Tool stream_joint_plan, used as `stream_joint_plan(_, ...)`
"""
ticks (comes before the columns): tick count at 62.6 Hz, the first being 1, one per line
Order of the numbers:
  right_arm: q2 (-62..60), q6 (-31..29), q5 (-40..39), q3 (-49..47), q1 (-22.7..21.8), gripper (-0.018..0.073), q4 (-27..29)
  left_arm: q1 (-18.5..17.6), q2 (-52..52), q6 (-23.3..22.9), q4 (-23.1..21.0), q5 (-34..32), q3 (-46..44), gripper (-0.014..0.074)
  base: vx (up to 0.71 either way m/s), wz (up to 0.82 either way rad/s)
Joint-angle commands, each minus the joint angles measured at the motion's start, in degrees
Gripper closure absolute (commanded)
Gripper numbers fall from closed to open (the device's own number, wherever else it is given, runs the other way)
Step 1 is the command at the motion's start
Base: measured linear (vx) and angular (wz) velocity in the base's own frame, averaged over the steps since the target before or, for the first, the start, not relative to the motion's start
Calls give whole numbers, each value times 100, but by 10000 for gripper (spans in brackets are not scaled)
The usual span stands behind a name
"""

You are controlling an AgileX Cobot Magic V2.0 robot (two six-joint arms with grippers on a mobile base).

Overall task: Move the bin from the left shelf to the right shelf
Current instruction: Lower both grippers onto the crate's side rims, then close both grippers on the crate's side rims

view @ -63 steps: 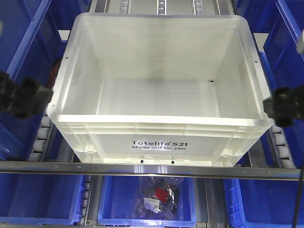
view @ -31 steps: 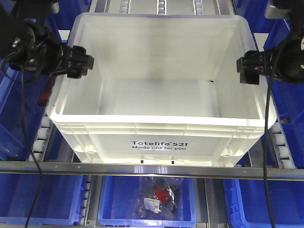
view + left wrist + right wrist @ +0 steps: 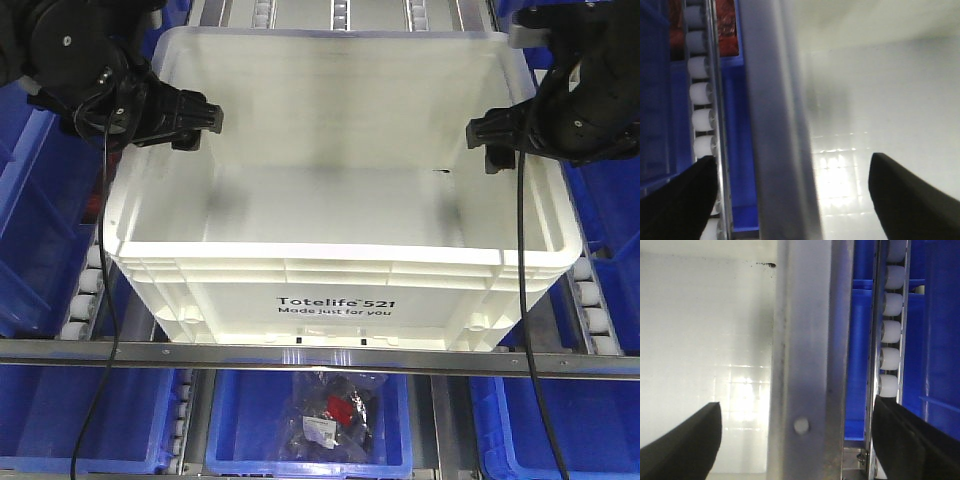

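The white bin (image 3: 330, 300) with black "Totelife 521" print stands on the roller shelf, empty inside. My left gripper (image 3: 180, 125) is open over the bin's left wall. In the left wrist view the bin's rim (image 3: 780, 125) runs between the two black fingers (image 3: 680, 200), one outside and one inside the bin. My right gripper (image 3: 505, 135) is open over the right wall. In the right wrist view the rim (image 3: 810, 340) lies between its fingers (image 3: 680, 445) in the same way. Neither gripper is closed on the rim.
Blue bins stand at the left (image 3: 40, 250) and right (image 3: 610, 150) of the white bin. A blue bin (image 3: 240, 420) below holds bagged items. A metal shelf rail (image 3: 320, 355) crosses the front. White rollers (image 3: 85, 290) run beside the bin.
Both arms have moved up and inward from the bin's lower sides. Their open grippers now straddle the left and right walls further back. The bin has not moved.
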Motion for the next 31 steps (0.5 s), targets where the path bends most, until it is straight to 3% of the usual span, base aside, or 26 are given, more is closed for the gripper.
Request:
stream_joint_plan(1,-65,-91,-135,-313,-33,-24,-119,104,-192,-83,-14,-146,-203,21,0,0)
stream_joint_plan(31,154,-147,60,-526,-33,-5,55,139,-192,-16,-102,-186,-205,21,0,0)
